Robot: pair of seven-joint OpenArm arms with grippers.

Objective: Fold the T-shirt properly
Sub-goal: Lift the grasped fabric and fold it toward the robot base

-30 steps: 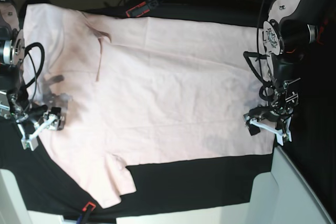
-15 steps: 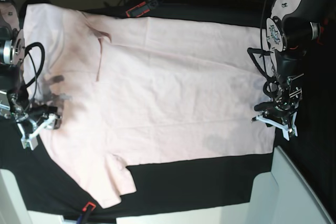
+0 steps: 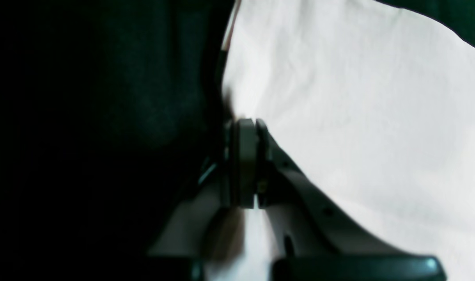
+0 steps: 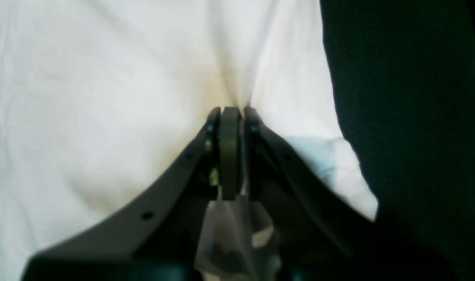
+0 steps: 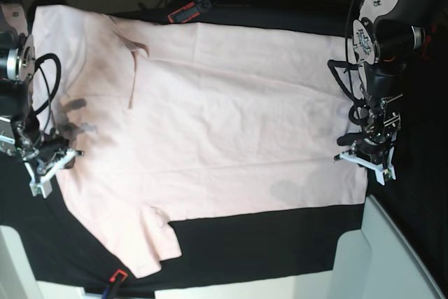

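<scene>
Pink T-shirt [image 5: 224, 117] spread flat on black cloth [image 5: 266, 243]
Left gripper [image 5: 365, 161] pinches its hem edge, right gripper [image 5: 47, 166] clamps the opposite edge; dark cloth borders both

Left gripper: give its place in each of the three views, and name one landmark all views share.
Base view: the left gripper sits at the right edge, shut on the hem of the pale pink cotton T-shirt.
Left wrist view: it is low in the centre, pinching the shirt's edge.
Right wrist view: not in it.
Shared landmark: the pink T-shirt on the black cloth.
</scene>
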